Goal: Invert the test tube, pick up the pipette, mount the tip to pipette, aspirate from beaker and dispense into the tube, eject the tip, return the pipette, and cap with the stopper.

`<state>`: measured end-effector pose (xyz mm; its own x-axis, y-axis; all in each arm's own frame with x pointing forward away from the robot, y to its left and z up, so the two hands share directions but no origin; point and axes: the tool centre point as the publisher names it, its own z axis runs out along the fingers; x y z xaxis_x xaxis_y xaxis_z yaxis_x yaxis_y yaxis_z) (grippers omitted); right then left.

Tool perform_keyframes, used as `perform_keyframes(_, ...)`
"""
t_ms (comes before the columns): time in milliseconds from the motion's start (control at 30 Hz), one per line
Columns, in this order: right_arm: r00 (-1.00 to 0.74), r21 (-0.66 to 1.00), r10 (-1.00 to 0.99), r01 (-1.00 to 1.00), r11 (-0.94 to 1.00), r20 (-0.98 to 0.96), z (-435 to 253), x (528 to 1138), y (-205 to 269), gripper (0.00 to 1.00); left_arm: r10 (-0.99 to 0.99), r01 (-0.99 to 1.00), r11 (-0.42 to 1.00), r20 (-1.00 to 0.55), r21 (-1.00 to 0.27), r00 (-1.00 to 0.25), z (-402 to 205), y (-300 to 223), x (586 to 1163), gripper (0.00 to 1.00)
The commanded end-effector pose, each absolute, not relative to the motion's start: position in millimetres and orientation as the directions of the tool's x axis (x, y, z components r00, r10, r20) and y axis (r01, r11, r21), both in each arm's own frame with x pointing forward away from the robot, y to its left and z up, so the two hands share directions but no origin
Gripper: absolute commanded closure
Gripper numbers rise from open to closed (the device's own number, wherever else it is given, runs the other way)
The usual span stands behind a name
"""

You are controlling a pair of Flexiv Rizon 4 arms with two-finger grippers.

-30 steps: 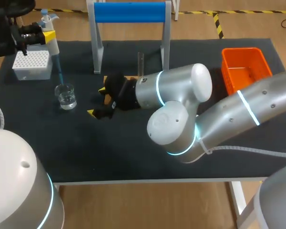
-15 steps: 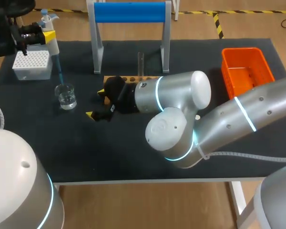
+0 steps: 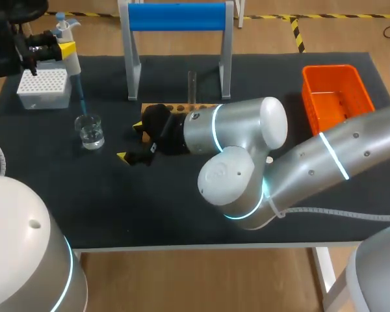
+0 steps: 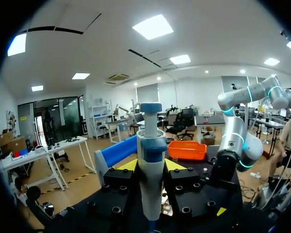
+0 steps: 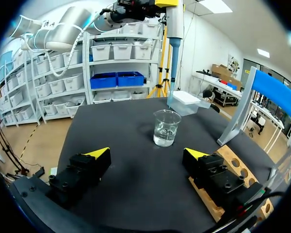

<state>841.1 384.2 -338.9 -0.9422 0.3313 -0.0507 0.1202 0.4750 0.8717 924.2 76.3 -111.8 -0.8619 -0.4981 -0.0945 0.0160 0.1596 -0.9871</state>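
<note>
Right arm point(image 3: 247, 143): shifted slightly toward 8 o'clock during the past second and is now stationary.

Right gripper point(image 3: 131, 140): fingers wide apart and holding nothing. The beaker point(image 3: 90, 130) is at its 9 o'clock.

Left gripper point(image 4: 152, 167): unmoved, clamped on the pipette point(image 3: 69, 52) at the table's 10 o'clock. The pipette tip point(image 3: 81, 97) is just above the beaker.

Assessment: aspiration is pending.

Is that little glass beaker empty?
No, partly full: clear liquid fills the lower part of the upright beaker.
</note>
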Motion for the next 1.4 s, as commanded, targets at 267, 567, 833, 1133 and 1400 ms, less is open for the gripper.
perform_keyframes(267,-0.943,0.872,0.33,0.12,0.475,-0.05,-338.3,841.1,382.4,0.0,-0.5,0.019,0.158,-0.096,-0.987,-0.861,-112.5,75.9,924.1,1.0)
perform_keyframes(567,-0.943,0.872,0.33,0.12,0.475,-0.05,-338.3,841.1,382.4,0.0,-0.507,0.017,0.158,-0.095,-0.987,-0.856,-123.2,76.2,923.1,1.0)
perform_keyframes(833,-0.943,0.872,0.33,0.12,0.475,-0.05,-338.3,841.1,382.4,0.0,-0.509,0.014,0.147,-0.088,-0.989,-0.856,-136.5,75.4,923.8,1.0)
perform_keyframes(1133,-0.943,0.872,0.33,0.12,0.475,-0.05,-338.3,841.1,382.4,0.0,-0.518,0.016,0.154,-0.094,-0.988,-0.85,-146.6,76.0,925.2,1.0)
perform_keyframes(1400,-0.943,0.872,0.33,0.12,0.475,-0.05,-338.3,841.1,382.4,0.0,-0.522,0.026,0.159,-0.107,-0.987,-0.846,-152.9,76.5,926.0,1.0)
